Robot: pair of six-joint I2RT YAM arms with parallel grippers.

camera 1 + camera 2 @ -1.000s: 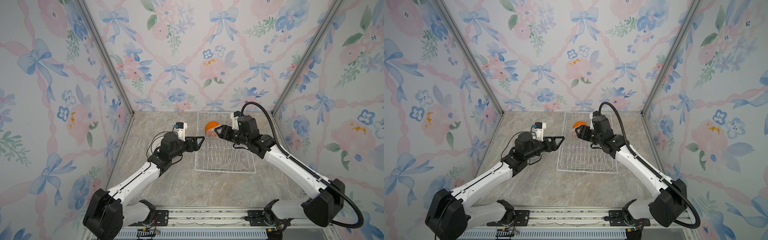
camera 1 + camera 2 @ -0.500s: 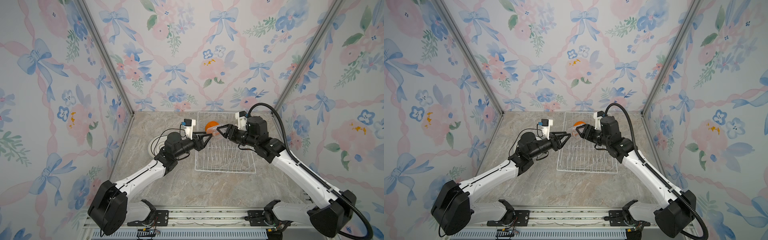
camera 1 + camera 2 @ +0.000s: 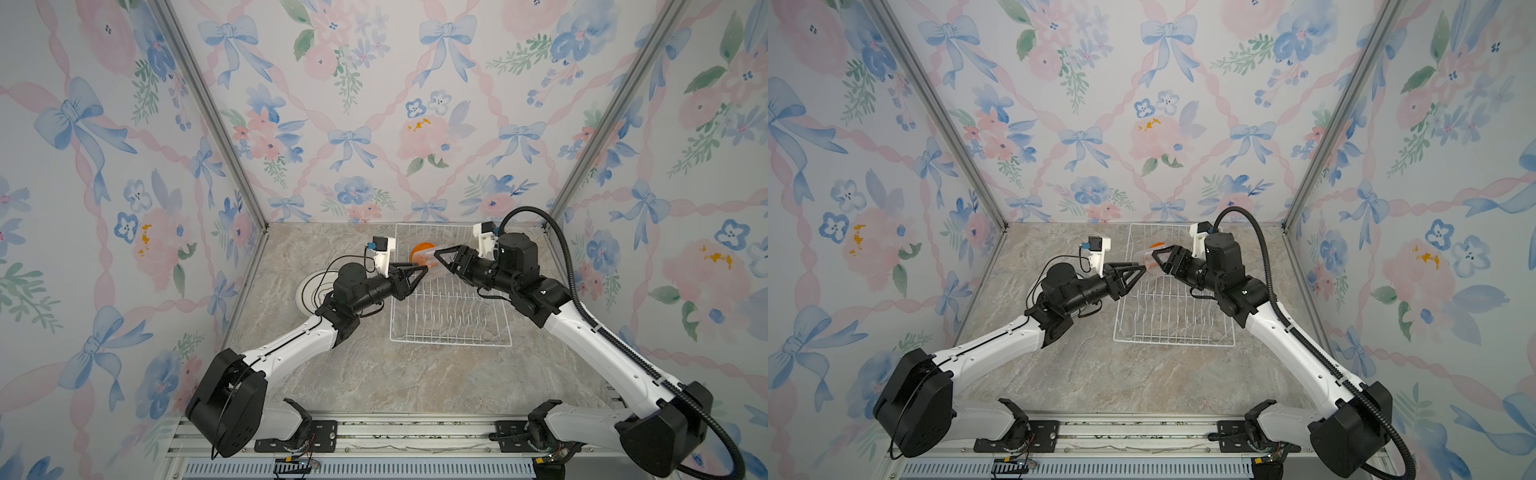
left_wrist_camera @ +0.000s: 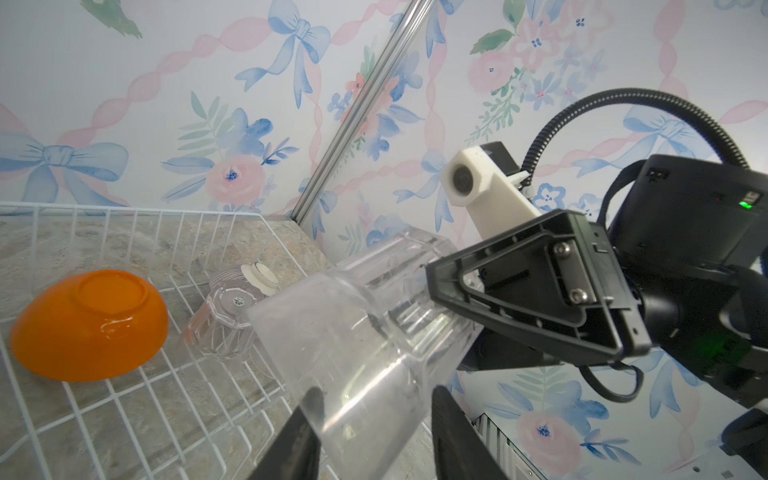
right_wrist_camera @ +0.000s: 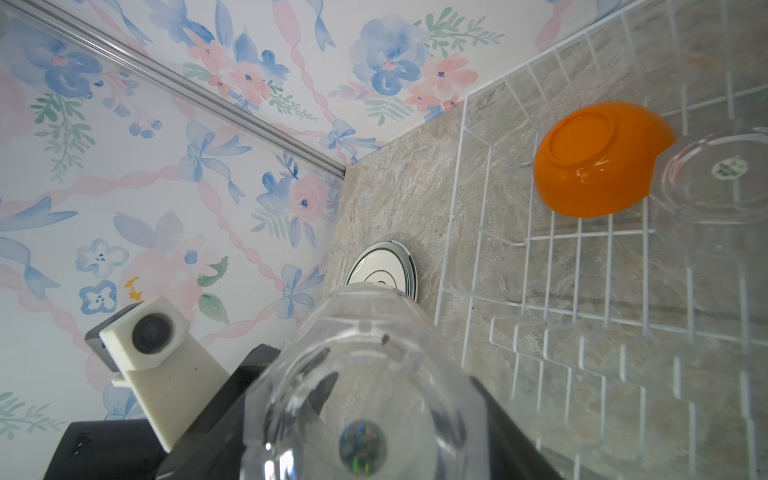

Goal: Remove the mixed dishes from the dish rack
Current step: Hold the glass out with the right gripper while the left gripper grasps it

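R gripper [image 3: 441, 254] clamped on base end of clear tumbler [image 4: 345, 332], which is held on its side in the air over far-left part of dish rack [image 3: 453, 316]. L gripper [image 4: 374, 399] at tumbler's open end, part open, fingers [image 4: 457, 428] either side and close against the wall. Firm grip there cannot be confirmed. In rack, far end: orange bowl [image 4: 89, 324] upside down, 2nd tumbler [image 4: 220, 324] base-up just beside it. Outside rack: one white plate [image 3: 309, 291] flat on tabletop [image 3: 374, 374], left of rack, partly behind L arm [image 3: 291, 345].
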